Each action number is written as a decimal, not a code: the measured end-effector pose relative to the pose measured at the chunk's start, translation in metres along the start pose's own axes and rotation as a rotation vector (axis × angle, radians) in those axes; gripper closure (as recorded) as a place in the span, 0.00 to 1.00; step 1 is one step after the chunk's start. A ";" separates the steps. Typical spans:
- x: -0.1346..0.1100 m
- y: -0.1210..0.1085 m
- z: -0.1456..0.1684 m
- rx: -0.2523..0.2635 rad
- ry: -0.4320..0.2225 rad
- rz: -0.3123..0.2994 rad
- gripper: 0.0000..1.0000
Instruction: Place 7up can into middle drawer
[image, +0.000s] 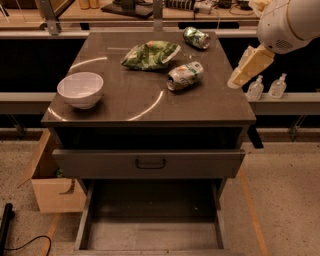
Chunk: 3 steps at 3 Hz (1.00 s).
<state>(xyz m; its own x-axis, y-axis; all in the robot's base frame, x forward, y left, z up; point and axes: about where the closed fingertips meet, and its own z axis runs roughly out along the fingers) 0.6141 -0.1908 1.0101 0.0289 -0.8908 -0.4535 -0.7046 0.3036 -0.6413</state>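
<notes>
The 7up can (185, 76), silver-white with green print and dented, lies on its side on the dark cabinet top (130, 102), right of centre. My gripper (249, 66), a cream-coloured wedge below the white arm, hangs off the cabinet top's right edge, to the right of the can and not touching it. The middle drawer (150, 235) is pulled out at the bottom, showing a bare floor.
A darker green can (196, 37) lies at the back right of the top. A green chip bag (150, 54) lies behind the 7up can, and a white bowl (80, 89) stands at the left. A drawer front with a black loop handle (150, 163) sits above the open drawer. A cardboard box (50, 187) stands on the floor at the left, and two small bottles (256, 87) on the right ledge.
</notes>
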 end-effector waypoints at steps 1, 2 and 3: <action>0.022 0.005 0.027 -0.023 0.043 -0.095 0.00; 0.035 0.008 0.068 -0.089 0.058 -0.189 0.00; 0.026 0.002 0.088 -0.129 0.028 -0.240 0.00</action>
<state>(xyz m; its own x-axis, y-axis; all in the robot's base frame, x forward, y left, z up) 0.6758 -0.1841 0.9427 0.1876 -0.9415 -0.2798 -0.7646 0.0388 -0.6433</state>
